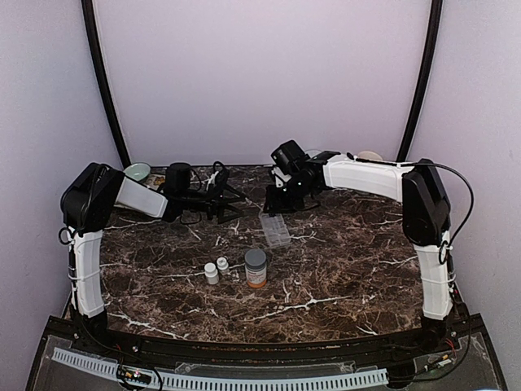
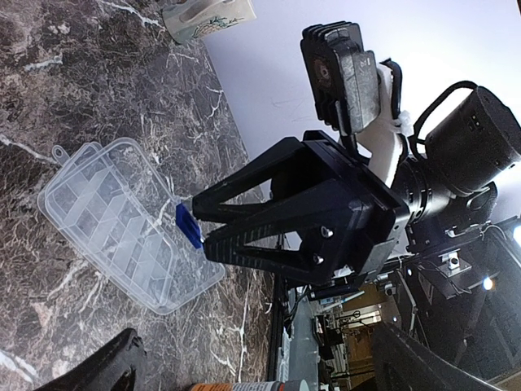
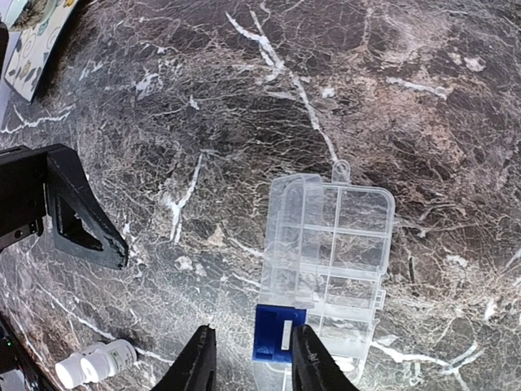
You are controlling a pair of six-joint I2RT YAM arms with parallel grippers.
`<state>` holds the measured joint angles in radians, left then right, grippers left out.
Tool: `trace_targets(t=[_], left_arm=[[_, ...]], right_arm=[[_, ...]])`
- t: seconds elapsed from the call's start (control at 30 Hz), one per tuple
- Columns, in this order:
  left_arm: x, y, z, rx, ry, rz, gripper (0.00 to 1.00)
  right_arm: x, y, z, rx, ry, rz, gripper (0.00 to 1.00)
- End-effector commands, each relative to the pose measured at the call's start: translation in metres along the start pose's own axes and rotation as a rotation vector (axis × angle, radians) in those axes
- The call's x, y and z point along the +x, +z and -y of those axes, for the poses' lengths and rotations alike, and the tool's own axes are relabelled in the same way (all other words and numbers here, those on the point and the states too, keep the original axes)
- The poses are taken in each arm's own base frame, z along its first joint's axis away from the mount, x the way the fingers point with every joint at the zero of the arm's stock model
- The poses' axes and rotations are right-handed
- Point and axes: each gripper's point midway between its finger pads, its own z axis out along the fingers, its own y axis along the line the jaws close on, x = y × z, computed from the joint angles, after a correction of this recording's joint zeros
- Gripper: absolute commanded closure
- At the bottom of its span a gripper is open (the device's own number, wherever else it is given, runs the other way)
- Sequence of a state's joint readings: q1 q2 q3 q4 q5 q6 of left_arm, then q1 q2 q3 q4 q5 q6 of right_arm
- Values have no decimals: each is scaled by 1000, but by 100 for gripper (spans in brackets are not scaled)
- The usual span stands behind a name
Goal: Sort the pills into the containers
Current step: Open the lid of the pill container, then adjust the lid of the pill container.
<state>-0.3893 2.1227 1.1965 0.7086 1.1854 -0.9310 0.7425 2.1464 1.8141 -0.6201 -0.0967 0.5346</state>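
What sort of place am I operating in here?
Probably a robot test booth: plain pale walls enclose a marble-patterned table, left arm and right arm bolted at its near edge, pill box and bottles laid out.

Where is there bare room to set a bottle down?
Free: marble between the pill box and the right arm; the near strip before the orange bottle. Crowded: behind the pill box, where left gripper and right gripper hover close.

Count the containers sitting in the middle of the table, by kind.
Small white bottles: 2
Orange bottle with grey cap: 1
Clear pill box: 1
Total: 4
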Motion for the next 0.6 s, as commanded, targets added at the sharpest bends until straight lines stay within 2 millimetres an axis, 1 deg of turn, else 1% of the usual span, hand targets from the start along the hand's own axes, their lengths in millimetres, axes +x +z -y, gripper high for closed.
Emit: trace_targets(t=[0.0, 0.17, 0.27, 0.4, 0.57], left_arm=[[-12, -2, 35, 36, 91, 12, 1], [-15, -2, 37, 38, 93, 12, 1], [-18, -1, 40, 39, 97, 14, 1], [-27, 0, 45, 34, 104, 22, 1], [-39, 3, 50, -1, 98, 26, 1]], right_arm=[[-15, -11, -13, -63, 3, 46, 66], [-13, -10, -21, -118, 10, 36, 65], [-12, -13, -22, -129, 10, 40, 65], [-14, -26, -19, -116, 6, 79, 65], [-21, -50, -7, -75, 5, 161, 64]])
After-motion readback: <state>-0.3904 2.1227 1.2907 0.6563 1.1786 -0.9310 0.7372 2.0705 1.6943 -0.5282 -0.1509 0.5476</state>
